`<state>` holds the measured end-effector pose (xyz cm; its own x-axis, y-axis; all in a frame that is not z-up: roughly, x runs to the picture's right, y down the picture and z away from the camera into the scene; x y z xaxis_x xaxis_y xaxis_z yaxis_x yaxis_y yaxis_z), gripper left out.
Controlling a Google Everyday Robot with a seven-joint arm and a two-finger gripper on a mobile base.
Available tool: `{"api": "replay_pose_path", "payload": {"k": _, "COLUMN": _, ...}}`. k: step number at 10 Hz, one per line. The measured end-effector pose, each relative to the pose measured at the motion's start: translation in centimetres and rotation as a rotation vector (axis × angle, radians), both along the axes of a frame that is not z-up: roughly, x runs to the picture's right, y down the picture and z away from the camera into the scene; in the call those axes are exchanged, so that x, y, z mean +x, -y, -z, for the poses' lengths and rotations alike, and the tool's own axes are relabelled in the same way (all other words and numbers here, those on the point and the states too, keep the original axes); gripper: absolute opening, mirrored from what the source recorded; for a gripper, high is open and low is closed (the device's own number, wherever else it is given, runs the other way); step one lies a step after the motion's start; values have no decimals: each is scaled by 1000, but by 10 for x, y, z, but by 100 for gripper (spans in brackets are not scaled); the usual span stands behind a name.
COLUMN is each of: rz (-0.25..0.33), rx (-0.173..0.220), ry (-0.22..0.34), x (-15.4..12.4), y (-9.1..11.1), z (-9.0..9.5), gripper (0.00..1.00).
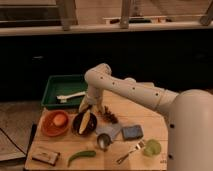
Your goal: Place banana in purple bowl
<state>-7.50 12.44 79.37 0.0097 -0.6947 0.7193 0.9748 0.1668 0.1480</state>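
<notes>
Now banana (85, 121) lies in purple bowl (75, 128), pincer (90, 106) above.

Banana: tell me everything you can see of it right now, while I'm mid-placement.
The banana is short, pale yellow and slightly curved, and its peel looks smooth. It lies inside the purple bowl, slanted. Its lower end rests on the bowl's dark inside and its upper end points toward the gripper, which hangs just above the bowl's far rim. Whether the gripper touches the banana cannot be told.
</notes>
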Motion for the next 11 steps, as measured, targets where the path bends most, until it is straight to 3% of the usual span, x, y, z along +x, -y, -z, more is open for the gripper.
{"api": "replay_pose_path", "payload": {"k": 11, "rz": 15, "rx": 15, "ry": -2, "x": 4, "y": 20, "z": 9, "gripper": 80}}
